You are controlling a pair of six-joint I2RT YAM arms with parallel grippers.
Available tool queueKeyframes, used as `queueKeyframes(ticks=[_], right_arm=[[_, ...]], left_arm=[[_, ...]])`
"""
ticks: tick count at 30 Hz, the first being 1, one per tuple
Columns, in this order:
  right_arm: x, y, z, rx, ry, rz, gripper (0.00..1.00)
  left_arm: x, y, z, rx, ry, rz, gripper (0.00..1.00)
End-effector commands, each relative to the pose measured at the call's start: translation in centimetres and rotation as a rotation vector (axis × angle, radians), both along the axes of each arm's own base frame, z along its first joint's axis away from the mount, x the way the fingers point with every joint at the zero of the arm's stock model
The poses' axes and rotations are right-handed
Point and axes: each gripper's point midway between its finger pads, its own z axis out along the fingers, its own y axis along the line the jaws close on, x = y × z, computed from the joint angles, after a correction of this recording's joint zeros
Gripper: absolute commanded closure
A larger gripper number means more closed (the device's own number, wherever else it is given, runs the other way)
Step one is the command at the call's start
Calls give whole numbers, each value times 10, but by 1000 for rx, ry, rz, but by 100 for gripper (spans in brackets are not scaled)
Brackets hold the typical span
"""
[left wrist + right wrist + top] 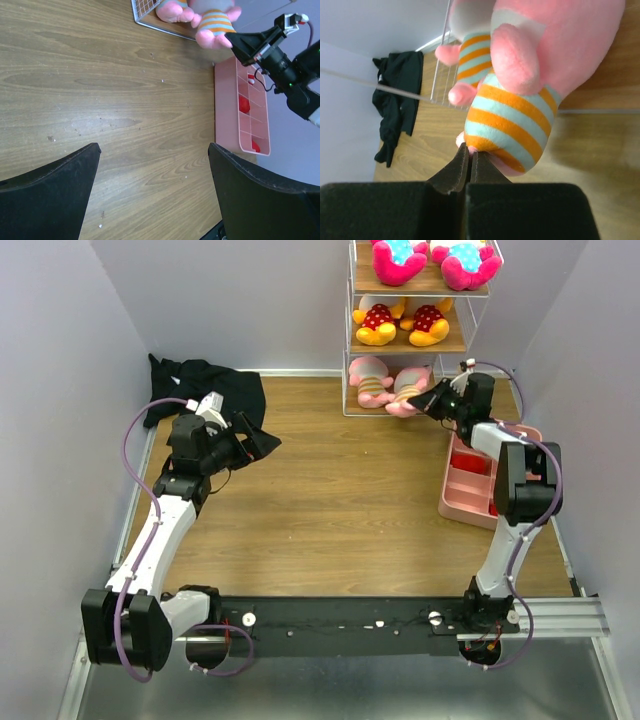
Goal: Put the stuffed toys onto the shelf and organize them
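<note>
At the table's (330, 500) far right stands the shelf (458, 340), with all six stuffed toys on it: the white-and-magenta pair (400, 258) on top, the yellow pair (378, 322) in the middle, the pink striped pair (370, 380) at the bottom. A black cloth (205, 385) lies far left. Beside the shelf, the pink tray (225, 110) holds small red pieces (244, 104). The right gripper (469, 165) is pinched closed, its tips touching the outer striped toy (510, 125), which juts past the shelf's front. The left gripper (155, 190) gapes wide over the table.
</note>
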Motion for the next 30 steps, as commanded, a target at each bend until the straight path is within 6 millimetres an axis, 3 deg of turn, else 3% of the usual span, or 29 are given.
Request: queueKeyframes(ticks=[1, 5, 14, 19, 21, 22, 25, 30], right_arm=[[29, -6, 2, -20, 3, 5, 97], [38, -11, -9, -29, 25, 2, 95], [32, -12, 18, -60, -49, 36, 99], [33, -24, 16, -115, -34, 3, 99], [35, -25, 13, -121, -20, 3, 92], [35, -26, 10, -126, -14, 2, 83], [35, -31, 0, -142, 21, -21, 66], [32, -45, -9, -179, 69, -112, 54]], left_arm=[[-1, -3, 16, -13, -46, -17, 1], [-1, -3, 16, -10, -47, -16, 1], [-1, -3, 17, -10, -52, -15, 1], [-1, -3, 17, -11, -53, -15, 1], [-2, -3, 18, -12, -56, -17, 1], [-2, -3, 18, -12, -56, -16, 1], [-2, -2, 19, -12, -57, -15, 1], [-2, -3, 18, -15, -54, -16, 1]])
